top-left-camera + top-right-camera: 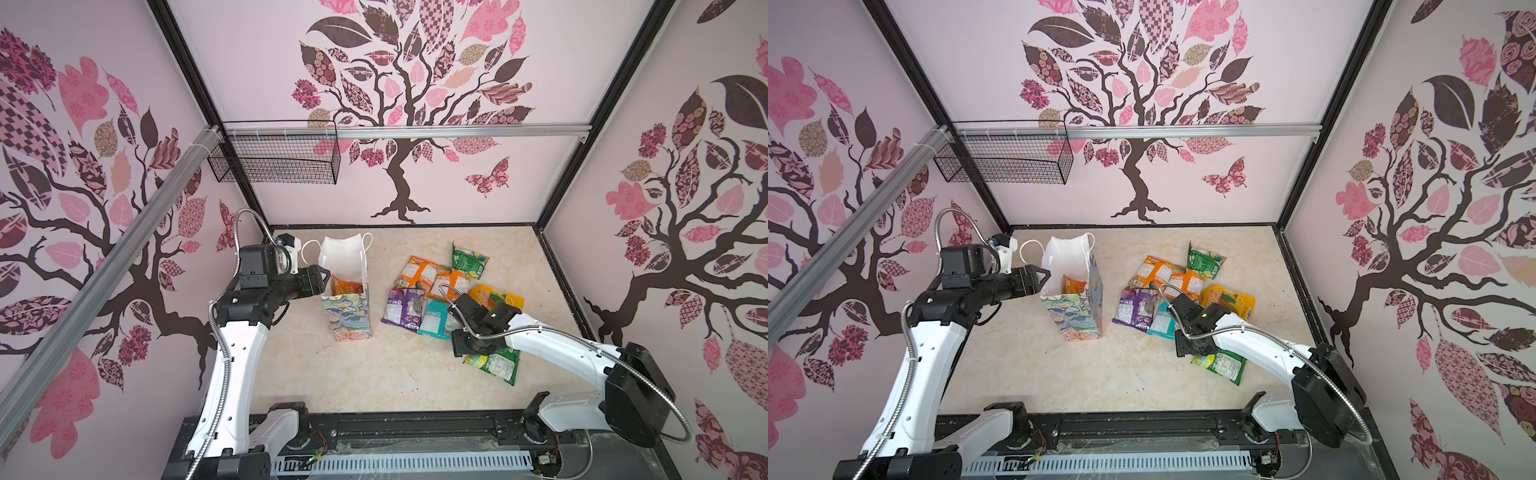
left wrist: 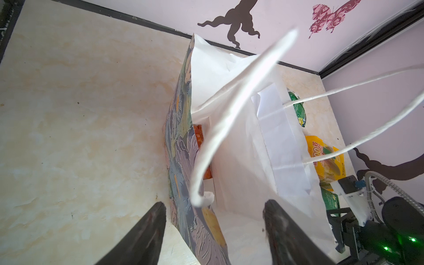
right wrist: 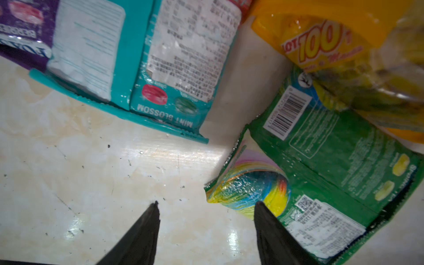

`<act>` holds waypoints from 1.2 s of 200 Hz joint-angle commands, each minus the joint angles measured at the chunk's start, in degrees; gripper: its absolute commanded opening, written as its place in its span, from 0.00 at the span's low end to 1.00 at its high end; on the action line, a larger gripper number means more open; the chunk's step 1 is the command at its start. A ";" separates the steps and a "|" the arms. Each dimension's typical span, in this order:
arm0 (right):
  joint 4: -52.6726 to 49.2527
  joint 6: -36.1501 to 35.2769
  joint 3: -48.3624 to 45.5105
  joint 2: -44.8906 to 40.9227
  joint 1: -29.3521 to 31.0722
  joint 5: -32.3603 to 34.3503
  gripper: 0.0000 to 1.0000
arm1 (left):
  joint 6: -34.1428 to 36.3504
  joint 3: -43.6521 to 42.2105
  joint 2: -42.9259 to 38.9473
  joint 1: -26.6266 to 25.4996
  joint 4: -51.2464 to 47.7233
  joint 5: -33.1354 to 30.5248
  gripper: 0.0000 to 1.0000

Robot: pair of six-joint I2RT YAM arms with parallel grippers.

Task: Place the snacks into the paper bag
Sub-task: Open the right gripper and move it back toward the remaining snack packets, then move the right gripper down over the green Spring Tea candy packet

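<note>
Eight snacks (image 1: 415, 270) by our count. One orange packet (image 1: 348, 286) sits inside the paper bag (image 1: 351, 320). Seven lie loose on the table (image 1: 374, 374), right of its middle: two orange, two green, one purple packet (image 1: 403, 309), one teal packet (image 1: 434, 318), one yellow packet (image 1: 513, 298). The bag stands upright left of the middle, nearer the far edge. We see the left gripper (image 2: 213, 206) with jaws apart at the bag mouth, printed wall between them, nothing clamped. The right gripper (image 3: 206, 204) has jaws apart, low over the table, one fingertip over the corner of a green packet (image 3: 321, 160), the other over bare table, nothing held.
</note>
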 commanded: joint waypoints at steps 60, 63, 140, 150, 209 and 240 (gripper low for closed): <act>0.48 3.16 -3.34 -6.58 -5.74 5.93 0.69 | 0.99 -2.18 -1.68 -0.03 1.31 -0.27 0.73; 0.66 3.30 -3.53 -7.00 -5.90 5.97 0.69 | 0.98 -2.21 -1.64 0.00 1.37 -0.27 0.73; 8.71 4.89 -12.73 -16.49 -15.06 0.56 0.71 | 1.19 -1.64 -1.30 -0.08 1.20 0.48 0.75; 8.83 4.43 -13.04 -16.31 -15.18 1.09 0.72 | 1.23 -1.65 -1.13 -0.03 1.19 0.56 0.76; 9.93 2.85 -12.85 -13.12 -15.26 1.23 0.74 | 1.57 0.52 0.89 -0.15 0.72 0.66 0.75; 10.23 0.32 -12.78 -10.89 -15.25 0.51 0.74 | 1.58 0.72 1.54 -0.20 0.57 0.64 0.75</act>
